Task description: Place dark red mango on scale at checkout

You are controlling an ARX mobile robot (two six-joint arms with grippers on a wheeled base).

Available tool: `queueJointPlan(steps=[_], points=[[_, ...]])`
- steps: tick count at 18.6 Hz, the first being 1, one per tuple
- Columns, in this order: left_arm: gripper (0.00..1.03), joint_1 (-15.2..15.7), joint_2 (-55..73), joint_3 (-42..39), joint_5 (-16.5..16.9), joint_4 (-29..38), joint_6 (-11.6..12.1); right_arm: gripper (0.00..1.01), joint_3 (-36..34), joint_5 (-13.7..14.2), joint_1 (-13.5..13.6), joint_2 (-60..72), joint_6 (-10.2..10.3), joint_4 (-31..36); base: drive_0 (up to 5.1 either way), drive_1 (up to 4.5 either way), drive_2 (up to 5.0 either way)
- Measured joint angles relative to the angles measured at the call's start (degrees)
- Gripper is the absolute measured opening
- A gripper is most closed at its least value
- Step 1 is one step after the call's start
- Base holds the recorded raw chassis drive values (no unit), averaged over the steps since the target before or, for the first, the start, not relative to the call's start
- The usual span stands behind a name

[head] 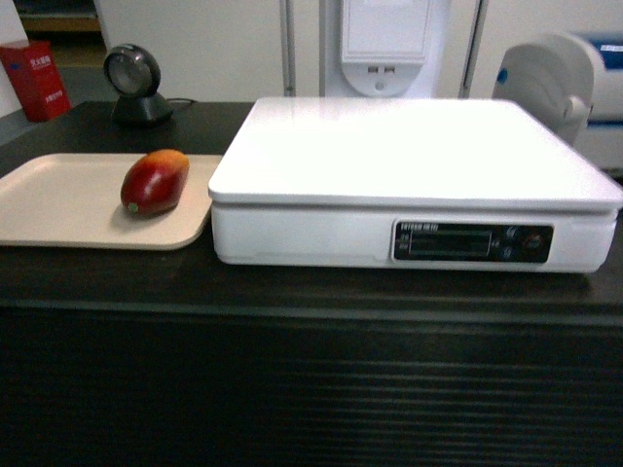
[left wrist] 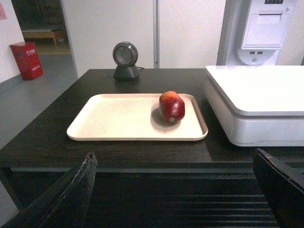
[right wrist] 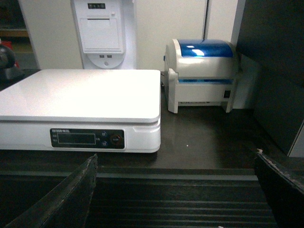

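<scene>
Red box (head: 35, 78): far left, on the floor beyond the worktop (head: 292, 292).
Round black scanner (head: 134, 83): back of worktop, behind the tray.
Beige tray (head: 58, 199): flat on worktop, touching or just beside the scale's left side.
Dark red mango (head: 154, 181): lying at the tray's right end, near the scale.
Scale (head: 409, 185): white, platform bare, black display panel in front.
White-and-blue printer (right wrist: 202, 71): right of scale.
Left gripper (left wrist: 173, 199): low before the worktop's ribbed front, fingers (left wrist: 61, 199) spread wide, holding nothing.
Right gripper (right wrist: 173, 199): likewise, fingers (right wrist: 64, 199) spread.
</scene>
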Motion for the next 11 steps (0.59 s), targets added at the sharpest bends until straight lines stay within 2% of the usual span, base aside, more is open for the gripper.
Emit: queueJointPlan(steps=[11], points=[[0.98,0.0,0.0,0.02,-0.04,-0.02,0.0,0.98,0.0,-0.04,0.0,0.0,-0.07,0.04,0.0,0.0,0.0]])
